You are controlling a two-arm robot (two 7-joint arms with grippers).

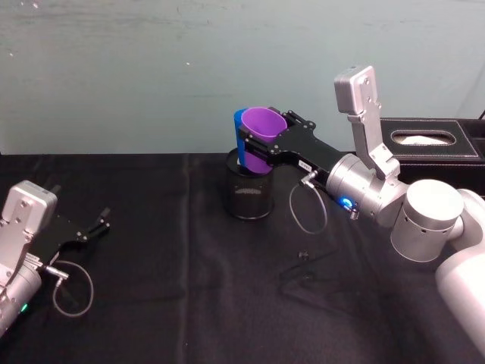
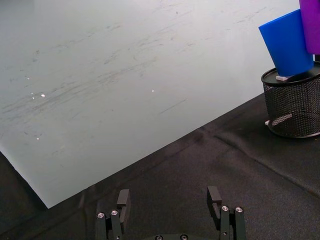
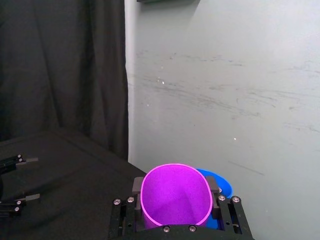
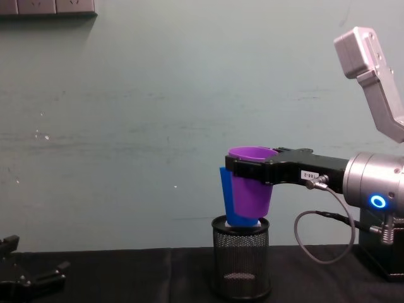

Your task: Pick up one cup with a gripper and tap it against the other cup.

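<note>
The purple cup hangs upright above the black wire-mesh holder, with my right gripper shut on its upper wall from both sides. In the right wrist view the cup's purple mouth sits between the two fingers. The blue cup stands upright on top of the mesh holder, right against the purple cup on its far side; the two look to be touching. My left gripper is open and parked low on the cloth at the left.
A black tissue box stands at the back right, behind my right arm. A black cloth covers the table, and a pale wall rises close behind the holder.
</note>
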